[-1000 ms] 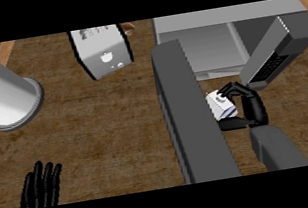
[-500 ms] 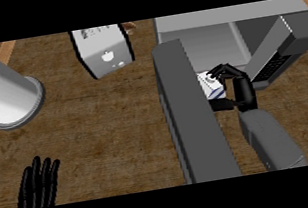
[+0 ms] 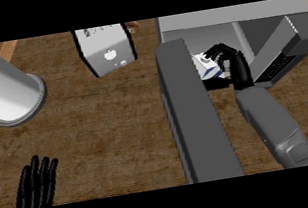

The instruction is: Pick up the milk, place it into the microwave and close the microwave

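Brown counter (image 3: 100, 119) lay below; my right hand (image 3: 231, 61) curled round the milk (image 3: 208, 67), best eased past the open door (image 3: 192, 115) into the microwave (image 3: 250, 27); left hand (image 3: 36, 183) rested open.

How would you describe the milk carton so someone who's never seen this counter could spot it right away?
Find the grey microwave at the counter's far right, its long door swung open. Just right of that door, the right robot hand curls round the milk. It is the only small white carton with blue markings.
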Action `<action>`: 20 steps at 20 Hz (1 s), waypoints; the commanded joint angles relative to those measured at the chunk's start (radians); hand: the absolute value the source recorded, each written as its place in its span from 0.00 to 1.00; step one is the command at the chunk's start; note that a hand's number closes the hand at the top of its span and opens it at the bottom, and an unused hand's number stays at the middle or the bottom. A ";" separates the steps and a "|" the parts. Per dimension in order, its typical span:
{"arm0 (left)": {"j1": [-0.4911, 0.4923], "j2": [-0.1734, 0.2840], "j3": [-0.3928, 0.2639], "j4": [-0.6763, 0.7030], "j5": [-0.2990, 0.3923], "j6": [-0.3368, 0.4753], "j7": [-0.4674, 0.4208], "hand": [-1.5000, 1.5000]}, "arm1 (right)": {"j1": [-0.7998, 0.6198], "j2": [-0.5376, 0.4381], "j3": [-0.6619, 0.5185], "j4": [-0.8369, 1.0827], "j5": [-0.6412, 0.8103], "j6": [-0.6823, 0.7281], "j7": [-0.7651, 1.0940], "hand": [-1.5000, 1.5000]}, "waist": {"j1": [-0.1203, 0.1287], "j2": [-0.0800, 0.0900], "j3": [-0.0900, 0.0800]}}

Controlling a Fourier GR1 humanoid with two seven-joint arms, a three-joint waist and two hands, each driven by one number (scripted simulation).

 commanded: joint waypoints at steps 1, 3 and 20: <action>-0.006 -0.007 -0.026 0.011 -0.022 -0.015 -0.007 0.00 | -0.078 -0.093 -0.011 0.124 0.039 -0.031 0.024 1.00 | 0.017 0.008 0.001; -0.014 0.024 0.018 0.023 0.028 -0.056 0.002 0.00 | -0.117 -0.073 -0.019 0.176 0.052 -0.114 0.025 1.00 | 0.038 0.017 0.002; -0.070 0.025 -0.017 0.078 -0.098 -0.010 0.025 0.00 | -0.242 -0.176 0.011 0.332 0.154 -0.411 0.136 0.00 | 0.091 0.042 0.003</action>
